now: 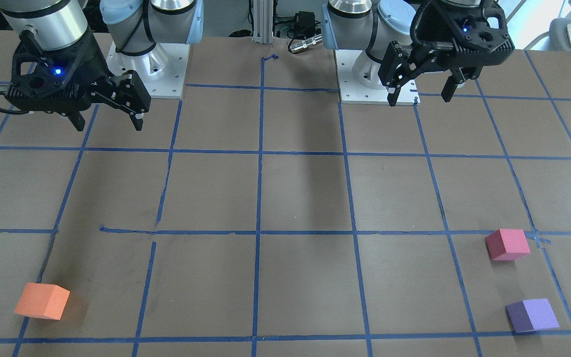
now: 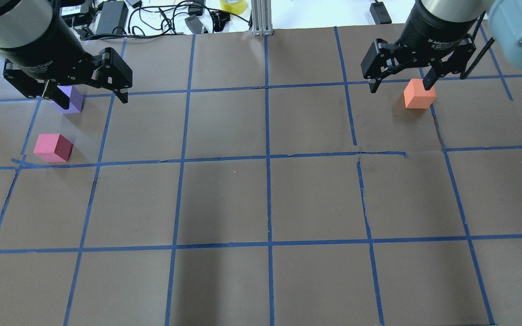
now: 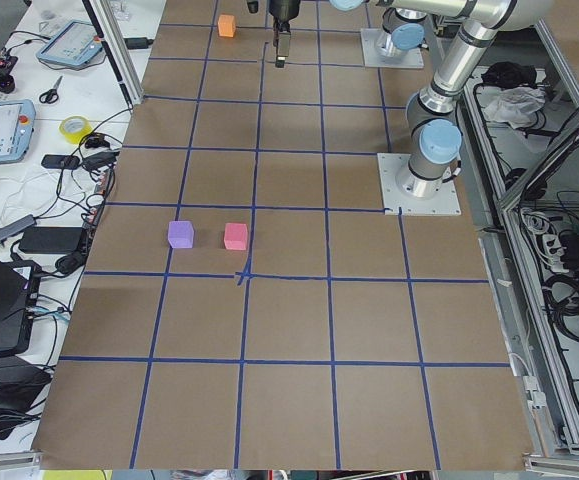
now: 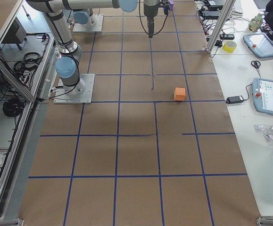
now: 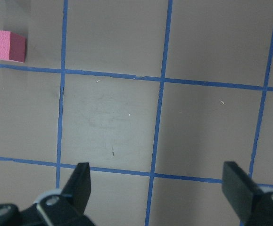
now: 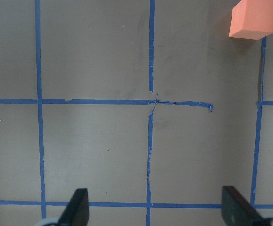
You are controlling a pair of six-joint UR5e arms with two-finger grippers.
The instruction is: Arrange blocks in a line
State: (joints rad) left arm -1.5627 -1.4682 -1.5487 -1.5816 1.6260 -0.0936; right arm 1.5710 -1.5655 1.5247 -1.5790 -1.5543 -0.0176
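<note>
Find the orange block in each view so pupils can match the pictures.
Front-facing: orange block lower left.
Overhead: block upper right.
Left side: block top, left of centre.
Right side: block right of centre.
Left wrist: not in it.
Right wrist: block top right corner.
Landmark: blue tape line stopping short near it.

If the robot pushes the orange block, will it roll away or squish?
Probably no rolling: the orange block is a cube sitting flat on one face, so it should slide or perhaps tip. Its matte, foamy-looking surface suggests it is light and may squish slightly when squeezed, and is unlikely to slip.
</note>
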